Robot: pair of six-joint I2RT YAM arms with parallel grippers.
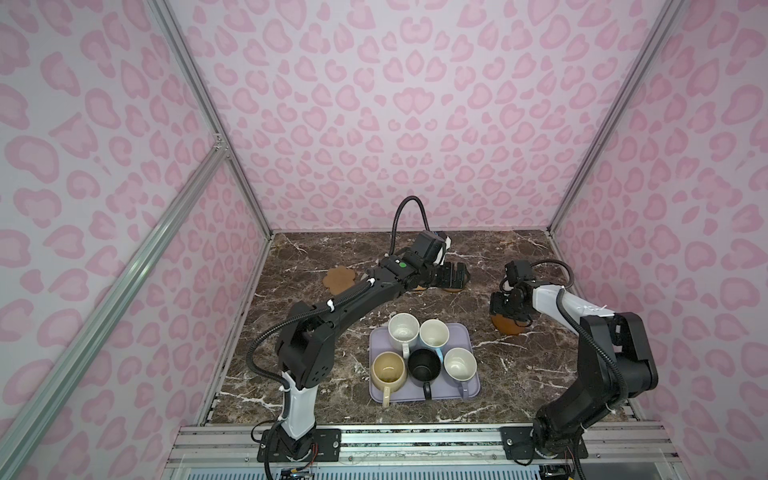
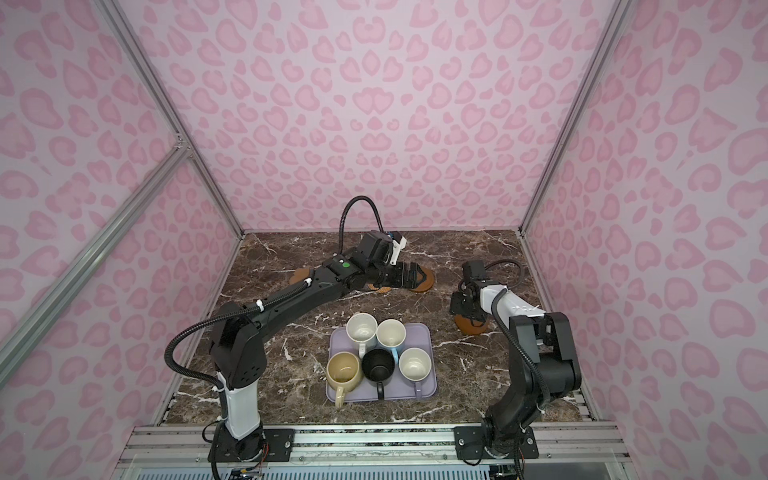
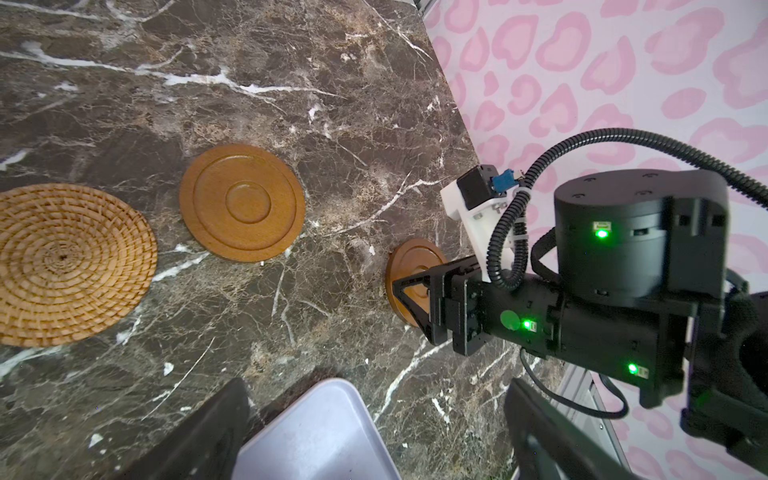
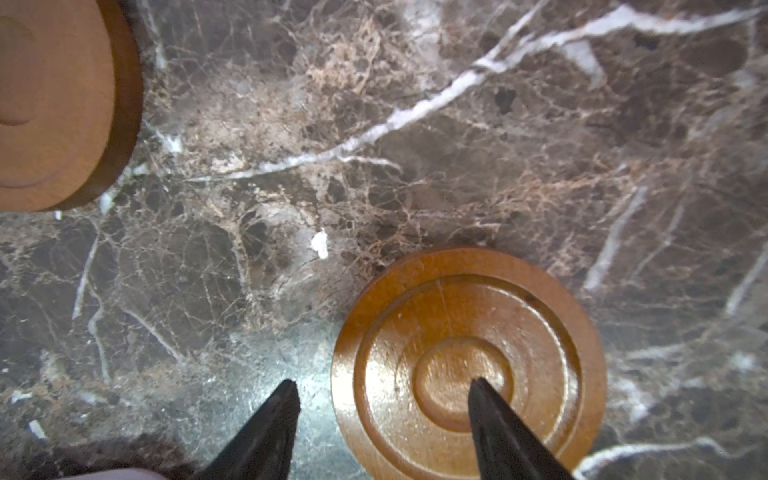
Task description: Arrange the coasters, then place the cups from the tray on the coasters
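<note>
Five cups stand on the lavender tray (image 1: 446,392): white (image 1: 402,328), light blue (image 1: 434,333), cream-yellow (image 1: 388,370), black (image 1: 424,365) and lavender (image 1: 460,364). My right gripper (image 4: 382,386) is open over a brown wooden coaster (image 4: 469,357) to the right of the tray. One fingertip is over its centre and the other is beside its rim. My left gripper (image 1: 455,276) stands open far back, above a second wooden coaster (image 3: 242,202) with a rattan coaster (image 3: 68,264) beside it. A tan flower coaster (image 1: 340,279) lies back left.
The dark marble table (image 1: 316,365) is closed in by pink patterned walls (image 1: 415,124) on three sides. The left arm's long link (image 1: 357,297) stretches diagonally behind the tray. Both arm bases sit on the metal rail (image 1: 415,444) at the front edge.
</note>
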